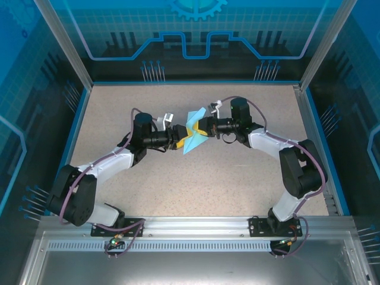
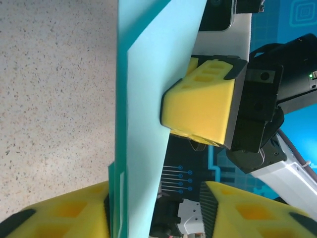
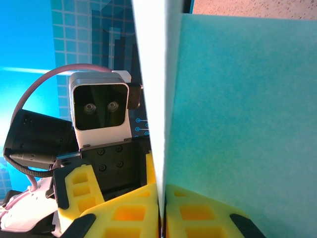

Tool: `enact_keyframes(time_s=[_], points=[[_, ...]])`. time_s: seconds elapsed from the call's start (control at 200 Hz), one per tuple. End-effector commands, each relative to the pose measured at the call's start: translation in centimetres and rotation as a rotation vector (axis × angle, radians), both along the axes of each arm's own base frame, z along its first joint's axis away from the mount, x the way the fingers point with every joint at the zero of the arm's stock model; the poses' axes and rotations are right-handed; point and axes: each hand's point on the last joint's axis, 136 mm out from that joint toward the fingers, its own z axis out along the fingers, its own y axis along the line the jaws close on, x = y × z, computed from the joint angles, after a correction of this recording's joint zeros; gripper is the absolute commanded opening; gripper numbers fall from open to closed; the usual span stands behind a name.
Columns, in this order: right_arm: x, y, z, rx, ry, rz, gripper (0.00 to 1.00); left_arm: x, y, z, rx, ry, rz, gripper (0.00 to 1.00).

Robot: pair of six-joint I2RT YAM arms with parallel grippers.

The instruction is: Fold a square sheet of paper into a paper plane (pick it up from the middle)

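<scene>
Left gripper (image 2: 157, 191) pads nearest lens: jaws part open, paper sheet (image 2: 143, 99) standing on edge between them, touching one pad, other pad apart. Sheet hangs mid-air over table (image 1: 237, 196) centre, between both arms, partly folded, layers visible. Right gripper (image 3: 162, 198) pinched tight on sheet from opposite side. Judgement: second pinch in hand; left should close squarely on layered edge, no twist, no pull, lest thin sheet slip or tear.

The top camera looks down from far above the square sheet of paper (image 1: 193, 141), which both wrist cameras face closely from opposite sides.
</scene>
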Motion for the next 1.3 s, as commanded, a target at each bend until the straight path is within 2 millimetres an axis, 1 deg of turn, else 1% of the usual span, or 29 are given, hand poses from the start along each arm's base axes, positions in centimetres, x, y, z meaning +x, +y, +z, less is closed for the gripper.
enact_keyframes(time_s=[0.0, 0.19, 0.255, 0.31, 0.4, 0.445, 0.47, 0.5, 0.585, 0.67, 0.725, 0.785, 0.85, 0.95, 1.025, 1.14, 1.196, 1.296], points=[[-0.7, 0.4, 1.5, 0.023, -0.015, 0.034, 0.11, 0.4, -0.2, 0.0, -0.010, -0.010, 0.009, 0.40], [-0.6, 0.3, 1.2, 0.002, -0.006, 0.021, 0.12, 0.8, 0.3, -0.4, -0.002, 0.002, 0.030, 0.24], [-0.5, 0.2, 1.0, -0.006, -0.007, 0.011, 0.15, 0.9, 0.4, -0.4, 0.011, 0.004, 0.027, 0.15], [-0.4, 0.0, 0.8, -0.034, -0.003, -0.002, 0.19, 0.8, 0.6, -0.5, 0.032, -0.002, 0.026, 0.12], [-0.1, -0.6, 0.7, -0.118, -0.014, -0.037, 0.29, 0.7, 1.2, -0.9, 0.105, -0.010, 0.030, 0.10], [0.1, -1.1, 0.6, -0.172, -0.029, -0.066, 0.37, 0.7, 1.7, -1.0, 0.141, -0.015, 0.032, 0.10], [0.3, -1.5, 0.6, -0.203, -0.035, -0.081, 0.44, 0.7, 1.9, -0.9, 0.161, -0.028, 0.034, 0.10], [0.6, -1.9, 0.5, -0.244, -0.048, -0.105, 0.48, 0.6, 2.3, -1.0, 0.194, -0.027, 0.039, 0.10], [1.7, -3.2, 0.4, -0.352, -0.076, -0.168, 0.59, 0.4, 3.6, -1.1, 0.323, -0.049, 0.052, 0.10], [3.0, -4.2, 0.3, -0.443, -0.106, -0.229, 0.70, 0.4, 5.6, -1.7, 0.491, -0.042, 0.085, 0.10], [3.8, -4.9, 0.2, -0.507, -0.125, -0.269, 0.73, 0.4, 7.0, -2.1, 0.604, -0.032, 0.108, 0.10], [4.6, -5.3, 0.5, -0.543, -0.154, -0.306, 0.77, 0.2, 8.4, -2.4, 0.718, -0.031, 0.121, 0.10], [5.1, -5.4, 0.9, -0.560, -0.188, -0.337, 0.81, 0.2, 9.4, -2.1, 0.825, -0.057, 0.128, 0.10], [4.9, -5.3, 1.0, -0.590, -0.235, -0.371, 0.85, -0.1, 10.5, -2.1, 1.023, -0.097, 0.133, 0.11], [4.2, -5.2, 0.8, -0.618, -0.258, -0.400, 0.87, -0.4, 11.3, -2.3, 1.166, -0.104, 0.149, 0.11], [2.9, -5.6, 0.5, -0.637, -0.257, -0.432, 0.97, -0.9, 12.3, -2.8, 1.342, -0.107, 0.188, 0.11], [2.4, -6.1, 0.1, -0.650, -0.254, -0.437, 0.99, -0.8, 12.3, -3.4, 1.394, -0.102, 0.190, 0.11], [1.7, -7.5, -0.8, -0.692, -0.263, -0.445, 1.00, 0.0, 11.9, -4.1, 1.506, -0.107, 0.194, 0.11]])
